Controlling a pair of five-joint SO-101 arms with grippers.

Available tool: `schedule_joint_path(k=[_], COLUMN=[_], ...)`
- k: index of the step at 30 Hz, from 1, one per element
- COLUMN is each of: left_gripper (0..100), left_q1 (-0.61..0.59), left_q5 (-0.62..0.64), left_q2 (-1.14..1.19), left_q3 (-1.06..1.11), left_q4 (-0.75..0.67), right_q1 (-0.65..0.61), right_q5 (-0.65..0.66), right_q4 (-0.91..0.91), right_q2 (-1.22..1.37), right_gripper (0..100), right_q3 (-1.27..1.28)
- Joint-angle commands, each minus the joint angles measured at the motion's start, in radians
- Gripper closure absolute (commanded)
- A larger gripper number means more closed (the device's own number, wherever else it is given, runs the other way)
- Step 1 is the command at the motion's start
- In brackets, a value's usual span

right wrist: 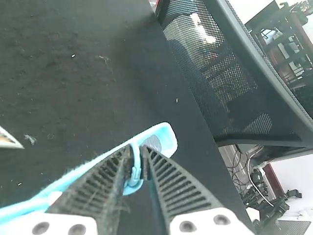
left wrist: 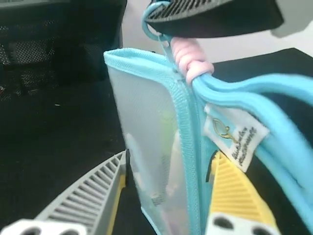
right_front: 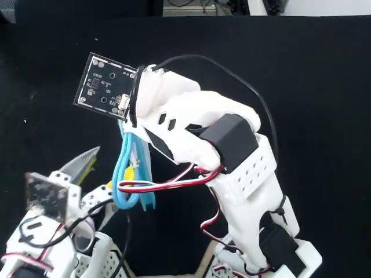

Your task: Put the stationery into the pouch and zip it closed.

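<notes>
- The pouch (left wrist: 146, 127) is hanging upright above the bench (right wrist: 73, 73), with pale stationery (left wrist: 168, 147) seemingly showing through its mesh.
- The right claw (right wrist: 137, 152) is pinching the zip pull (right wrist: 133, 177) at a corner. The zip is looking closed, so probably little is remaining.
- The left claw (left wrist: 170, 156) is standing spread around the pouch.
- The label (left wrist: 235, 138) is showing black script, too blurred to read.

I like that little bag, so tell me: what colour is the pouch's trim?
Light blue trim on a pale see-through pouch; clearest in the left wrist view.
</notes>
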Motion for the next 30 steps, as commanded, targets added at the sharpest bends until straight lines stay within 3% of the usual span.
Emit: schedule_joint_path(k=[1, 11, 18, 25, 30], left_gripper=[72, 72, 72, 73, 78], left_q1=[0.108, 0.154, -0.018, -0.018, -0.015], left_q5=[0.006, 0.080, 0.078, 0.075, -0.023], left_q2=[0.003, 0.005, 0.006, 0.006, 0.005], left_q3=[0.048, 0.128, 0.222, 0.232, 0.203], left_q4=[-0.064, -0.184, -0.273, -0.270, -0.226], right_q1=[0.014, 0.014, 0.014, 0.014, 0.014], right_q5=[-0.011, -0.011, -0.011, -0.011, -0.011], right_q4=[-0.026, -0.021, -0.020, 0.005, 0.046], right_q2=[-0.038, -0.038, -0.038, -0.045, -0.045], right_gripper=[98.8, 98.8, 98.8, 98.8, 98.8], right_q3=[-0.004, -0.004, -0.004, -0.010, -0.008])
